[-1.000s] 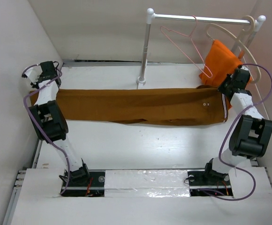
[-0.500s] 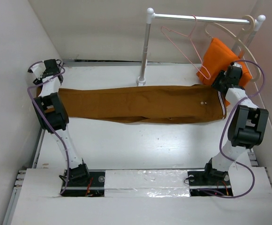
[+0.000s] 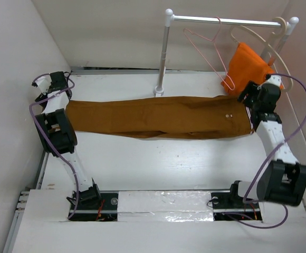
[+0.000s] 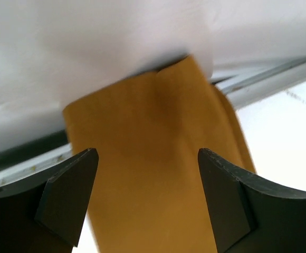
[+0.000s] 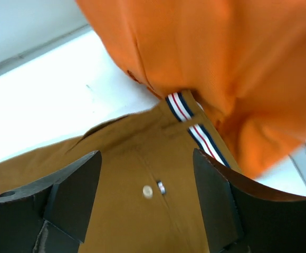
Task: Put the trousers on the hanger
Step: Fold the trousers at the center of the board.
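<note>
The ochre-brown trousers (image 3: 158, 116) lie stretched flat across the table, leg ends at the left and striped waistband (image 5: 203, 137) at the right. My left gripper (image 3: 50, 84) hovers over the leg ends (image 4: 153, 158); it is open (image 4: 146, 158), its fingers apart from the cloth. My right gripper (image 3: 250, 95) is above the waistband end, open (image 5: 146, 155) too, with a small button (image 5: 147, 192) showing between the fingers. The thin pink hanger (image 3: 215, 39) hangs by its hook from the rail, above and behind the trousers' right part.
A white clothes rail (image 3: 237, 22) stands on a post (image 3: 163, 58) at the back. A bright orange garment (image 3: 248, 66) hangs from a cream hanger (image 3: 271, 45) at the rail's right end, brushing the waistband (image 5: 237, 63). Walls close in on the left, back and right.
Both grippers have gone from shut to open and let go of the trousers' ends. The trousers now rest slack on the table, and the right gripper has lifted slightly while the left has sunk a little.
</note>
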### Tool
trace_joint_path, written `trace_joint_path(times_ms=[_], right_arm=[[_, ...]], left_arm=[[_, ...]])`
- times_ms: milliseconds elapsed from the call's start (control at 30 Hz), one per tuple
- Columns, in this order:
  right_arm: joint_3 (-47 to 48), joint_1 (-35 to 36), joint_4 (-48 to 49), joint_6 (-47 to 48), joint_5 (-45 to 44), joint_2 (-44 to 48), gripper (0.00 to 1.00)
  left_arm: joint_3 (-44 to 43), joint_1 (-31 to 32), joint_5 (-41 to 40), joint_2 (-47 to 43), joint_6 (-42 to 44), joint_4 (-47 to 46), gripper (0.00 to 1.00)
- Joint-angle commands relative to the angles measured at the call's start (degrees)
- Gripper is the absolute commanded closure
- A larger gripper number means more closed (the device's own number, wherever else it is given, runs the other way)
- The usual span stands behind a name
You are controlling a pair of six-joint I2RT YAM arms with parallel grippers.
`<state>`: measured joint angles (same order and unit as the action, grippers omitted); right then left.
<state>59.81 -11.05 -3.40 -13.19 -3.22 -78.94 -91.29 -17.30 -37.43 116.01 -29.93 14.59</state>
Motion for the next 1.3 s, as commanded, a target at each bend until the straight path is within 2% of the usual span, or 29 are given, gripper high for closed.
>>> trace_joint_path(times_ms=[0, 67, 100, 133, 200, 233, 300, 367, 400, 500, 567, 600, 667, 867, 1033, 1067, 1167, 1200, 1233, 1267], right_arm=[[-8.5, 0.2, 4.8, 0.8, -0.6, 8.2, 0.27], [-12.5, -0.3, 5.2, 0.6, -0.3, 13.7, 0.30], [-16.0, -1.0, 5.1, 0.6, 0.8, 15.4, 0.37], [-17.8, -1.6, 4.8, 0.9, 1.2, 17.0, 0.50], [-21.4, -1.6, 5.0, 0.8, 3.4, 21.3, 0.93], [-25.2, -1.6, 6.6, 0.7, 5.5, 22.5, 0.96], [-29.4, -2.1, 9.7, 0.1, 9.6, 23.7, 0.95], [-33.1, -2.1, 10.9, -0.3, 11.0, 23.6, 0.87], [-33.8, -2.1, 10.5, -0.4, 12.0, 23.4, 0.73], [-36.6, -2.7, 10.5, -1.2, 12.3, 23.2, 0.42], [-38.1, -3.9, 11.0, -3.1, 12.2, 24.2, 0.31], [-39.5, -4.5, 11.4, -3.6, 12.1, 24.6, 0.20], [-40.6, -6.3, 12.0, -4.2, 13.1, 25.0, 0.15], [-41.6, -11.1, 15.5, -4.5, 17.5, 19.4, 0.16], [-38.6, -11.9, 21.2, -7.8, 20.3, 7.6, 0.22], [-37.6, -11.9, 22.9, -8.4, 20.4, 6.1, 0.26], [-37.8, -13.2, 27.7, -10.9, 20.3, 3.2, 0.49], [-38.1, -13.2, 28.4, -11.3, 20.4, 3.2, 0.63], [-38.5, -13.2, 29.1, -12.1, 20.3, 4.2, 0.67], [-39.0, -13.2, 29.8, -12.4, 19.5, 5.1, 0.73]], left_arm=[[4.3, 0.4, 0.3, -8.4, -2.1, -0.4, 0.25], [7.2, 0.9, 1.7, -11.2, -2.8, -0.4, 0.25], [8.1, 1.0, 1.8, -12.0, -3.1, -0.3, 0.25], [9.2, 1.6, 1.9, -13.2, -3.3, -0.3, 0.25], [12.7, 1.6, 2.3, -16.2, -3.8, -0.6, 0.19], [15.1, 1.6, 3.2, -17.9, -3.5, -1.4, 0.14], [16.8, 1.6, 3.7, -19.1, -3.8, -0.6, 0.13], [19.5, 1.6, 4.3, -20.6, -3.6, 0.3, 0.05], [20.3, 1.6, 4.5, -20.9, -3.6, 0.9, 0.05], [26.1, 1.6, 7.0, -23.4, -3.9, -0.1, 0.06], [30.0, 1.6, 9.6, -24.6, -4.4, -1.0, 0.07], [30.3, 2.1, 10.8, -24.3, -4.4, -1.0, 0.07], [29.0, 2.1, 14.2, -22.7, -4.1, 0.1, 0.07], [27.1, 2.1, 19.2, -17.9, -3.1, 0.4, 0.08], [25.5, 2.1, 20.6, -16.0, -3.4, -0.2, 0.15], [25.3, 2.1, 21.1, -15.6, -3.5, -0.6, 0.16], [24.8, 2.1, 21.5, -14.1, -3.8, -1.2, 0.20], [24.5, 2.1, 21.4, -13.4, -3.8, -1.3, 0.21], [24.2, 2.1, 21.3, -12.9, -3.9, -1.3, 0.23], [23.6, 2.1, 21.3, -12.0, -4.0, -1.3, 0.28]])
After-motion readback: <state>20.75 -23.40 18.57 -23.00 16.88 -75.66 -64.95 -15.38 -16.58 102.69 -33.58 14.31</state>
